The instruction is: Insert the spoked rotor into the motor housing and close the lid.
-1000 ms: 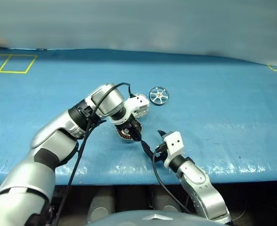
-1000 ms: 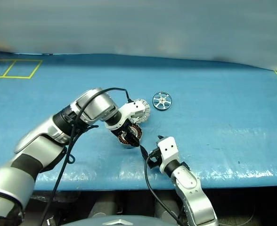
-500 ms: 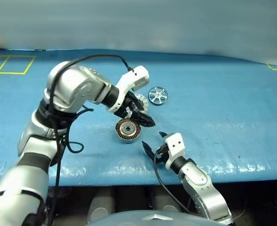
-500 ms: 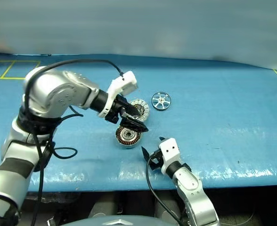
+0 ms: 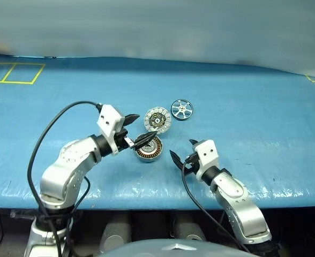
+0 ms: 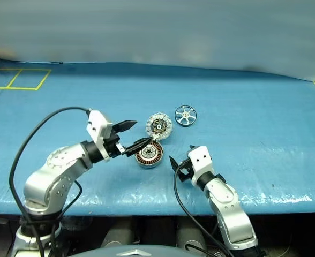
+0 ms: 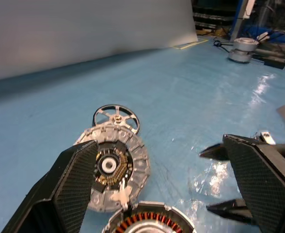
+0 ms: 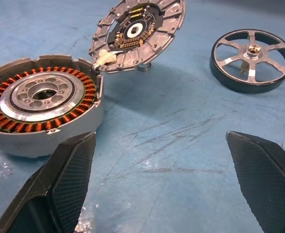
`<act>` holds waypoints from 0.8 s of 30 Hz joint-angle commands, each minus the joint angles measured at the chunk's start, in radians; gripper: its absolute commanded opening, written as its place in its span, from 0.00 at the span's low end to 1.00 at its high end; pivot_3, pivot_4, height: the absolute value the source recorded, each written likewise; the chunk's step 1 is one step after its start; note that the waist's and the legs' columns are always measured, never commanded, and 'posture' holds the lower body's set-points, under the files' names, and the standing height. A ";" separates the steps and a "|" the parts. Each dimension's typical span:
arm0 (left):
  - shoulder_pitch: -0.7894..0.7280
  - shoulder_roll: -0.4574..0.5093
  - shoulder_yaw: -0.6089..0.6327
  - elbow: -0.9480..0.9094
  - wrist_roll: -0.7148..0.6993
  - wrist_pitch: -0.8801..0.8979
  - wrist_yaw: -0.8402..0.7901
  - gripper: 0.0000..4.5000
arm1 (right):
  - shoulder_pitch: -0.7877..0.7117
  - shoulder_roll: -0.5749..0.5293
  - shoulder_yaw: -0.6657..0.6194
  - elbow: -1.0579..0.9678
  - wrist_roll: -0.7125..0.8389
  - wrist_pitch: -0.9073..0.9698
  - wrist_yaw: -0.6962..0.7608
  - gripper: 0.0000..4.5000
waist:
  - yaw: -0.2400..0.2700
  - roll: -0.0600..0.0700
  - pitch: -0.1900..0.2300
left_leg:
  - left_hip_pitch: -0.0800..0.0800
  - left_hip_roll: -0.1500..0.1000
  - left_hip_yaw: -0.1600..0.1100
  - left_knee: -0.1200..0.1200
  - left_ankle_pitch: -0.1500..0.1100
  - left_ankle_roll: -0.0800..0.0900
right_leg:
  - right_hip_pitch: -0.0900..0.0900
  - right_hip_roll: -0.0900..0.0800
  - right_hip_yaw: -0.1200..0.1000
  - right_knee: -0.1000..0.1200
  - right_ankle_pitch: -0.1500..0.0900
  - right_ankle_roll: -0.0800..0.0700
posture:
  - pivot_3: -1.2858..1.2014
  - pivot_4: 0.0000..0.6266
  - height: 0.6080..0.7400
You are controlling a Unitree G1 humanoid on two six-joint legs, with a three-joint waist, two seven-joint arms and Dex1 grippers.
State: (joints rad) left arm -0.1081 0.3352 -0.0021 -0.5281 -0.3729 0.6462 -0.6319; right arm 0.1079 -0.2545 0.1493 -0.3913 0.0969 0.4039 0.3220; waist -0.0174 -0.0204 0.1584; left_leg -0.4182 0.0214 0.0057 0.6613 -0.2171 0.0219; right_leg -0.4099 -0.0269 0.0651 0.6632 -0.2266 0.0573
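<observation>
Both my grippers hang empty with jaws spread wide: the right gripper [image 5: 183, 151] nearest me, the left gripper [image 5: 137, 130] just beside the motor housing [image 8: 43, 104]. I judge the housing stands ready, so the step in hand is fetching the rotor; the next move calls for reaching past the housing and closing on the rotor's rim. The housing sits on the blue table [image 5: 254, 107], its copper windings ringing a silver centre. The lid [image 8: 136, 31] tilts open, hinged to the housing's far edge, showing dark circuitry inside. Farthest, just beyond the lid, lies the spoked rotor [image 8: 251, 59], flat, dark-rimmed, shiny-spoked, touching nothing.
</observation>
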 commanded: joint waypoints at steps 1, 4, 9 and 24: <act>0.095 -0.011 -0.015 -0.042 0.056 -0.165 0.033 1.00 | -0.058 0.001 -0.019 0.000 0.004 0.043 -0.009 1.00 | 0.000 0.000 0.000 | 0.000 0.000 0.001 0.000 0.000 0.000 | 0.000 0.000 0.000 0.000 0.000 0.000 | 0.52 0.24 1.00; 0.189 0.008 -0.069 -0.009 0.140 -0.288 0.039 1.00 | -0.109 0.002 -0.014 0.031 -0.015 0.070 -0.021 1.00 | -0.002 0.000 0.000 | 0.001 0.001 0.002 0.000 0.000 0.000 | 0.000 0.000 0.000 0.000 0.000 0.001 | 0.52 0.24 1.00; 0.290 -0.029 -0.121 0.060 0.197 -0.448 0.077 1.00 | -0.192 0.003 0.017 0.100 -0.067 0.080 -0.045 1.00 | -0.004 0.000 0.000 | 0.001 0.002 0.003 -0.001 0.000 0.000 | -0.001 0.000 0.001 -0.002 -0.001 0.002 | 0.52 0.24 1.00; 0.355 -0.059 -0.141 0.144 0.249 -0.603 0.125 1.00 | -0.382 0.007 0.071 0.359 -0.168 0.025 -0.043 1.00 | -0.013 0.000 0.000 | 0.001 0.002 0.007 -0.005 -0.001 0.001 | -0.003 0.000 0.002 -0.003 -0.001 0.002 | 0.52 0.24 1.00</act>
State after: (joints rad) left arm 0.2561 0.2784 -0.1324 -0.3724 -0.1205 0.0700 -0.5091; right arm -0.2482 -0.2541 0.2199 -0.0340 -0.0620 0.4589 0.2807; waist -0.0308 -0.0203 0.1585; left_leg -0.4171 0.0239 0.0129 0.6567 -0.2177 0.0227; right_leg -0.4133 -0.0265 0.0672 0.6603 -0.2274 0.0590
